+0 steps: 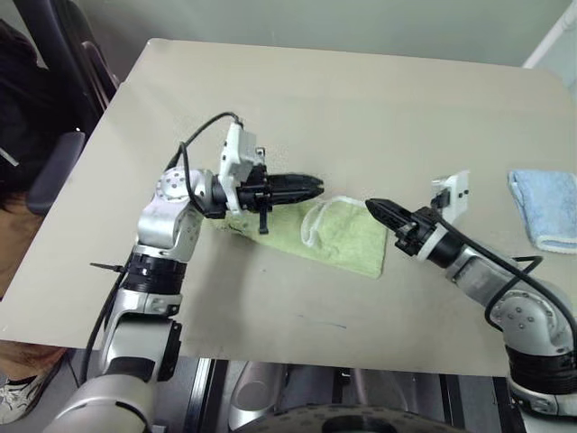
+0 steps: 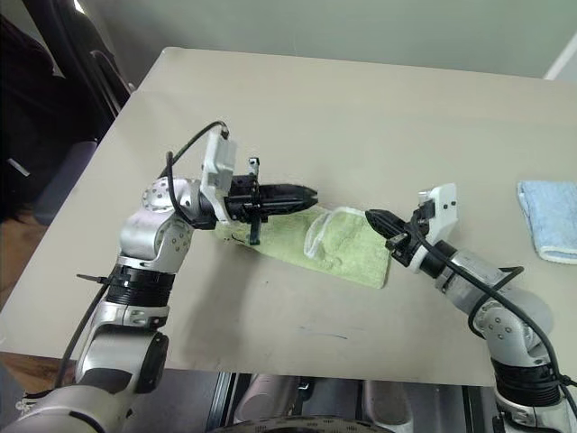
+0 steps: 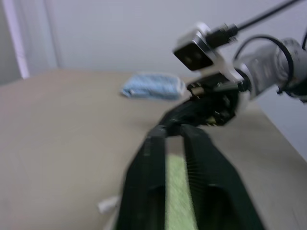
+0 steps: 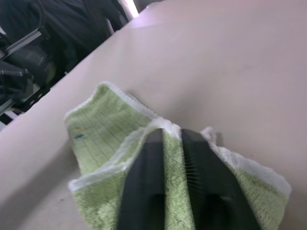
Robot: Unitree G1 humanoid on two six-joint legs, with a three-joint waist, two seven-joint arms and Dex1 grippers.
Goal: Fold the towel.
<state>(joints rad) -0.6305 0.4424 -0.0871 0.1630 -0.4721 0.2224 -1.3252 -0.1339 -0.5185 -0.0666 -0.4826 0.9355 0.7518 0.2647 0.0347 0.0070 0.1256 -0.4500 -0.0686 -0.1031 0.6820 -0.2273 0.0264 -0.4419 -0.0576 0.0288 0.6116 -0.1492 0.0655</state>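
Of the wrist views, the left alone catches the blue towel (image 3: 152,87) behind the right gripper (image 3: 165,123).

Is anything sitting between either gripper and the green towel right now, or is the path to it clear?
Nothing visible stands in the way. The towel lies partly folded on the table between the left gripper and the right gripper, both shut and hovering at its edges. The blue towel lies apart, near the table's right edge.
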